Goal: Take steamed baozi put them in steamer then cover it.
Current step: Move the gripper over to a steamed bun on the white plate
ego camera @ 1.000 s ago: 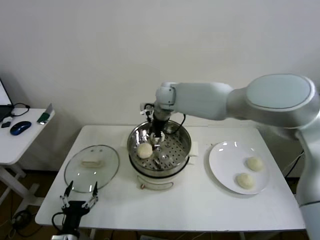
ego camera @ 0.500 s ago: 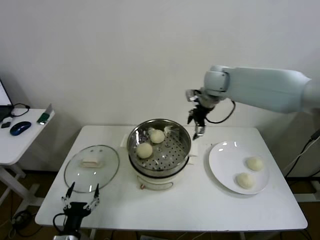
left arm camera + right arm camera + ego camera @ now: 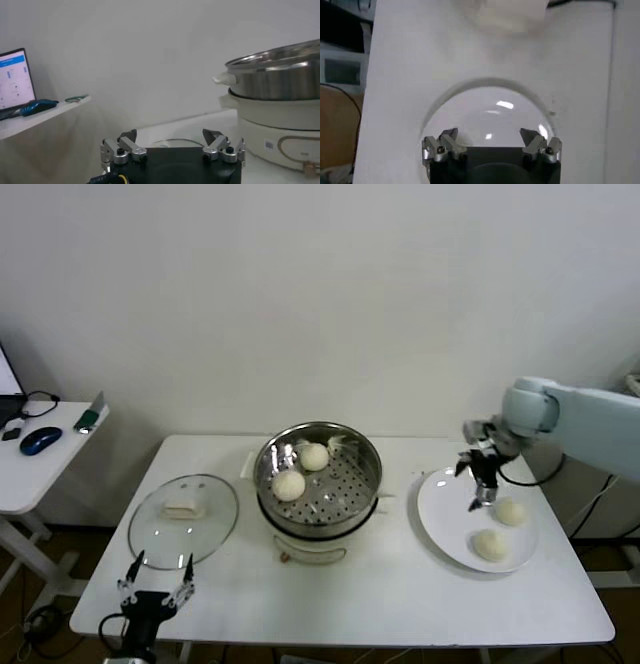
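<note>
Fig.: R gripper (image 3: 481,484) hangs over the plate (image 3: 445,524), jaws spread wide, nothing pinched, still well up and short of the two baozi on the plate (image 3: 509,511). Two baozi in the steamer (image 3: 302,471) sit on the perforated tray; steamer (image 3: 318,484) stands mid-table. Cover (image 3: 184,519) lies flat to the robot's left. L gripper (image 3: 155,595) is parked at the table's front edge, jaws also spread. Risks for you: approach off-centre and a finger may nudge the smooth bun so it rolls vs. its neighbour or off the rim; squeeze too hard and you may dent the soft dough.
</note>
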Controlling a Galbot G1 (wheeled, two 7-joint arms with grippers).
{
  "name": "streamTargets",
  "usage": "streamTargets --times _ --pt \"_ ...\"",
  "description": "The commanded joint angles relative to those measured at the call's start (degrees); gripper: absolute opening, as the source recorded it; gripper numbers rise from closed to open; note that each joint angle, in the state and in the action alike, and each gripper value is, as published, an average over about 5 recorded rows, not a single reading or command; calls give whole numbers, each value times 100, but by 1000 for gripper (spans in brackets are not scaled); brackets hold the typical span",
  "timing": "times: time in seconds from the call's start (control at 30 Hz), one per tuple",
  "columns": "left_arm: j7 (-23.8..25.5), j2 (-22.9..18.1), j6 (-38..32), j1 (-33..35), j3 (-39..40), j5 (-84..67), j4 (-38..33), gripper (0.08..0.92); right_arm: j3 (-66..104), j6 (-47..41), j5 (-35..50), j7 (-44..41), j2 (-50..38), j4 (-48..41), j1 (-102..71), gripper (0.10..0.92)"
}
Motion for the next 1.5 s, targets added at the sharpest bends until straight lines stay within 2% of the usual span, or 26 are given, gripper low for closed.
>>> streamTargets --times 0.03,0.43,1.03,1.27,1.5 --pt "-23 -79 26 62 -31 267 -18 823 1039 189 -1199 -62 -721 -214 -1558 823" --pt "-90 -154 -2 138 -45 349 34 823 1611 235 -1340 -11 -387 -611 -2258 823" --pt "-94 -158 -37 199 -112 341 75 823 1741 299 -1407 -112 19 -1018 -2327 820" --pt "-95 -158 -41 202 -117 335 76 823 1683 338 -1401 -161 51 -1079 -2231 731" --pt "-95 -165 -41 204 -108 335 69 823 1542 580 -1403 -192 106 -1130 -1967 679"
